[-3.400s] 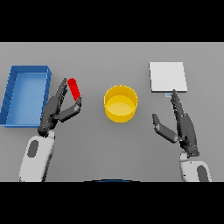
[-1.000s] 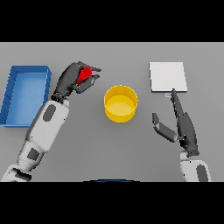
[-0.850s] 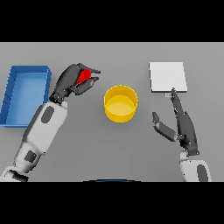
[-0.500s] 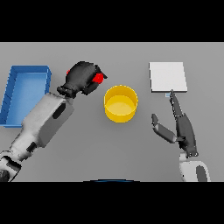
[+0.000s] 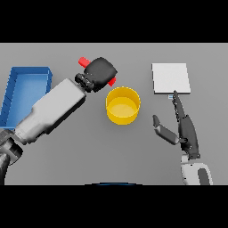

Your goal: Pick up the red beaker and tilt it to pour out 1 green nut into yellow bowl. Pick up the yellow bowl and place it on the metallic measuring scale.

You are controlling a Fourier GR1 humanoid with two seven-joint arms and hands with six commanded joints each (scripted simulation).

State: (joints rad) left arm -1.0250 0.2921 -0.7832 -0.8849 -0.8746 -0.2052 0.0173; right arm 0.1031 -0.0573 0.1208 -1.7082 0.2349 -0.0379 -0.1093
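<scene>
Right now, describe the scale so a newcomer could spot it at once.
Start at the yellow bowl mid-table and look toward the robot's right, slightly farther back. The metallic measuring scale lies flat there, just beyond the open right hand. It is the only pale, square slab; the blue bin sits opposite.

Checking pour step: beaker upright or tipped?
Tipped. The beaker lies roughly sideways in the left hand, red ends sticking out both sides, one beside the bowl.

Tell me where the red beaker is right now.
In the head view, the red beaker is gripped in the left hand, tilted, just up and left of the yellow bowl, right of the blue tray.
</scene>
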